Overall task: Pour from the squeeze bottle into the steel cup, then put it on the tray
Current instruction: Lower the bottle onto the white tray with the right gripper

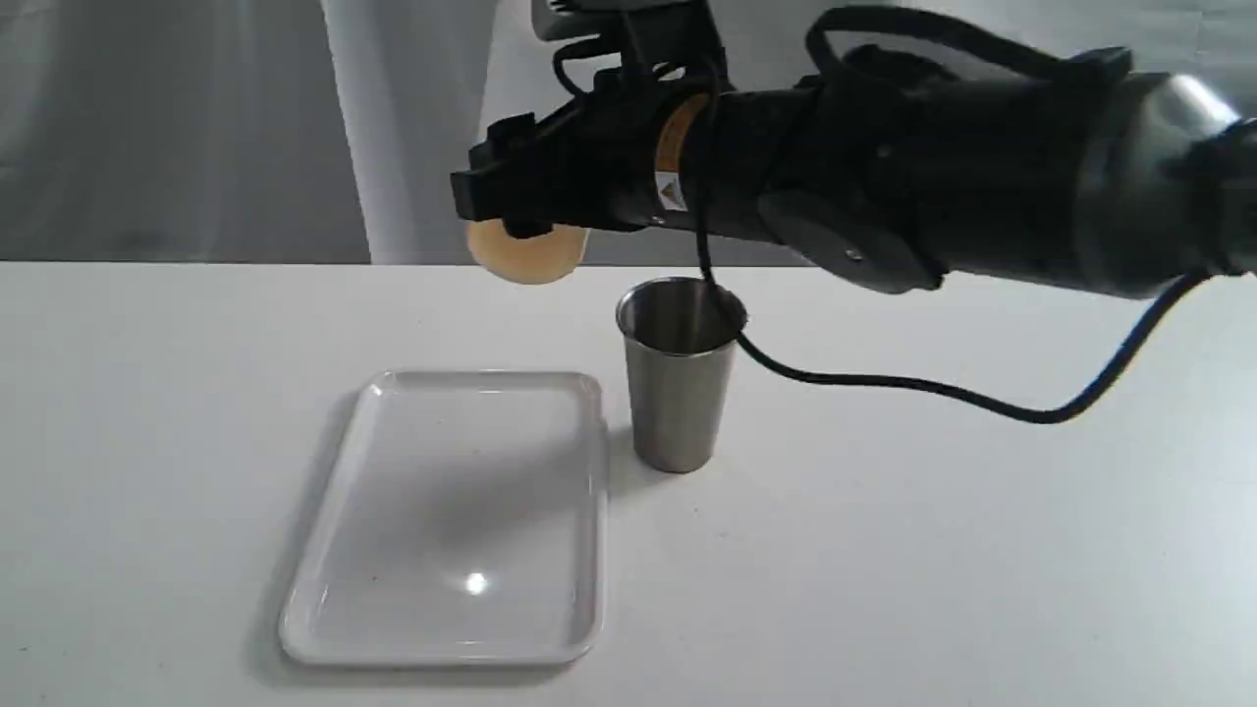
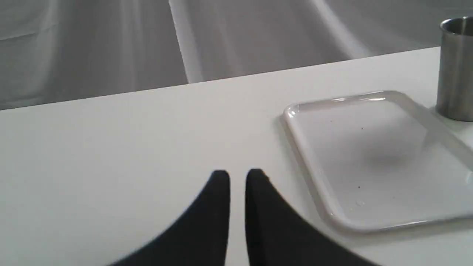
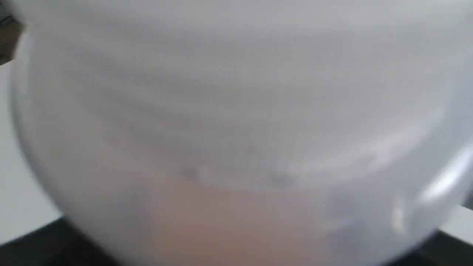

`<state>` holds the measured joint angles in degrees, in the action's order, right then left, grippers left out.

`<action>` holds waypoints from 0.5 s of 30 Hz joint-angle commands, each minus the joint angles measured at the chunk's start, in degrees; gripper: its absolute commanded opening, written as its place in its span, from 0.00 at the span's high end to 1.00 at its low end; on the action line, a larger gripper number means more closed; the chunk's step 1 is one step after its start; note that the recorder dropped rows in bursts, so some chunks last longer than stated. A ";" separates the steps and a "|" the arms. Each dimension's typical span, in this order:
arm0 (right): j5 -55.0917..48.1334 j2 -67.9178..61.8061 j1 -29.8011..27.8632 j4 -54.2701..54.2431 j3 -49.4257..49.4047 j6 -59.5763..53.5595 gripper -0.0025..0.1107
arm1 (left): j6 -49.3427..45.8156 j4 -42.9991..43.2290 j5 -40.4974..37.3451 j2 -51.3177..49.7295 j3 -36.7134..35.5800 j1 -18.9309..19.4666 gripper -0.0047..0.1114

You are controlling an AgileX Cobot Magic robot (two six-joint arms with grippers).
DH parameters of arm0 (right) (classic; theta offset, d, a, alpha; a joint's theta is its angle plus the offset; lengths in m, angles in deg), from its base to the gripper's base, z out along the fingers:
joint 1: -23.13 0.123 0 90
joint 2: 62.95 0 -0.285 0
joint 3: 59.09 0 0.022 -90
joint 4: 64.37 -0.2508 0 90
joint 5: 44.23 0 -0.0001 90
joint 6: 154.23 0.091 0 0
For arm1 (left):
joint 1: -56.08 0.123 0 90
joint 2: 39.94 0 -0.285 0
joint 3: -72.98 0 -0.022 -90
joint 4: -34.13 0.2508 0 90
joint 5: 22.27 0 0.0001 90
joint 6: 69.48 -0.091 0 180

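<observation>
My right gripper [image 1: 511, 201] reaches in from the right, high above the table, and is shut on the squeeze bottle [image 1: 528, 253]. Only the bottle's rounded whitish-amber end shows below the fingers; its cap and nozzle are out of view above the picture's top edge. Up close the bottle [image 3: 236, 147] fills the right wrist view as a blur, amber toward one side. The steel cup [image 1: 678, 393] stands upright on the table, lower than the bottle's end and to its right. Left of the cup lies the white tray [image 1: 452, 511], with nothing on it. My left gripper [image 2: 237, 177] hovers low over the table, fingers nearly touching, holding nothing.
A black cable [image 1: 884, 383] sags from the right arm across the cup's rim and over the table on the right. From the left wrist, the tray [image 2: 380, 159] and cup [image 2: 456, 74] show to one side. A grey curtain hangs behind the table's far edge [image 1: 196, 262].
</observation>
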<state>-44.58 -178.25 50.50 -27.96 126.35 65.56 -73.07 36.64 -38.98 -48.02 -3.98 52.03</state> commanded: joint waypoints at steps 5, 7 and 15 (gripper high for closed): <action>2.64 -6.52 2.70 -2.96 4.89 -4.76 0.73 | 0.10 0.03 0.37 0.28 -0.25 -0.18 0.89; 2.64 -8.59 3.48 -2.96 6.05 -5.31 0.73 | 0.10 0.03 0.37 0.28 -0.25 -0.18 0.89; 2.15 -14.00 5.23 -4.17 7.42 -7.46 0.73 | 0.10 0.03 0.37 0.28 -0.25 -0.18 0.89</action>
<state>-44.23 -192.29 55.55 -31.53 132.96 59.55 -73.07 36.64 -38.98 -48.02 -3.98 52.03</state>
